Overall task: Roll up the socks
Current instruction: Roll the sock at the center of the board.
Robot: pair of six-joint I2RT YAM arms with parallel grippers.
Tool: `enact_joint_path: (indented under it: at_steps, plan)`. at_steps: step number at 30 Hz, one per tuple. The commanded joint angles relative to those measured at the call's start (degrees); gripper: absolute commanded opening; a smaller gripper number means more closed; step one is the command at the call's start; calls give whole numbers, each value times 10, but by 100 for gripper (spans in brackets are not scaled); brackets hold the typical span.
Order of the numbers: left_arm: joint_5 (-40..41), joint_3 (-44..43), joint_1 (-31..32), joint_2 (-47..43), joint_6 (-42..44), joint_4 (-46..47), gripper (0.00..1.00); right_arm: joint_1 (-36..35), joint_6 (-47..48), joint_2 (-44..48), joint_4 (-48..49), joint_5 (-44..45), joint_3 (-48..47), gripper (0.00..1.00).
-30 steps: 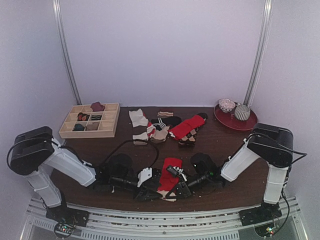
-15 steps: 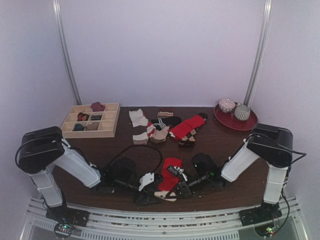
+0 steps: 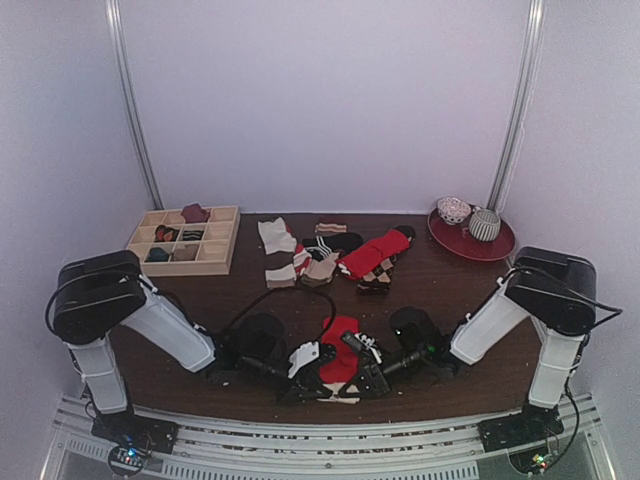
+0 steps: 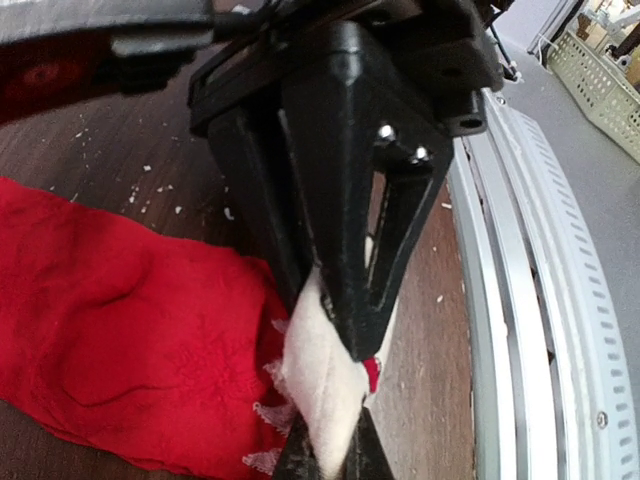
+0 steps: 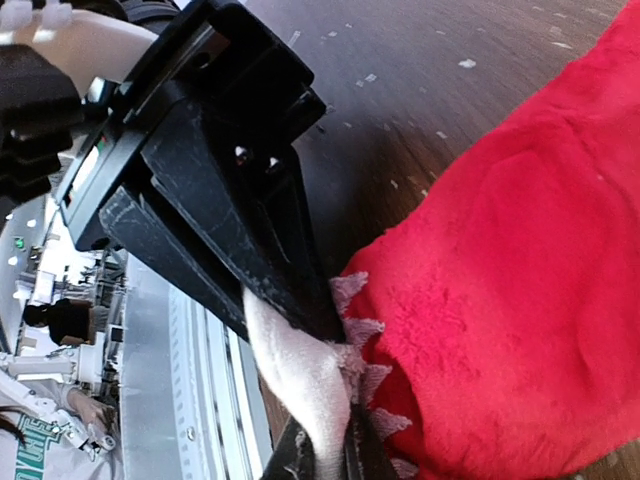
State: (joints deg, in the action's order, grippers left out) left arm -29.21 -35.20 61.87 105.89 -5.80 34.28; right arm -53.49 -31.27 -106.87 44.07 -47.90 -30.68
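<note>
Top external, red sock (image 3: 339, 331) lengthways, cream end nearest

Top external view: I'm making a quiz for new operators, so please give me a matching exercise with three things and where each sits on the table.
Things:
1. wooden compartment tray
2. red plate
3. red sock with cream end

Places:
A. far right corner
B. near edge, centre
C. far left

Pairs: 1-C, 2-A, 3-B
</note>
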Motion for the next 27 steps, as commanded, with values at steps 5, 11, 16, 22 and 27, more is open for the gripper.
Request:
enact_joint_path:
  at_steps: [5, 11, 16, 22, 27]
  plan:
    - [-15, -15, -14, 67, -95, -184, 0, -40, 217, 252, -222, 326, 62, 33]
    - [-36, -14, -18, 78, -116, -223, 0, -133, 381, 310, -180, 450, 84, 48]
    - [-37, -16, -20, 72, -118, -236, 0, -175, 424, 245, -203, 482, 50, 53]
    - [-45, -22, -20, 75, -114, -242, 0, -205, 455, 200, -165, 552, 39, 57]
    - [-48, -28, -21, 80, -109, -249, 0, -207, 467, 196, -148, 549, 38, 56]
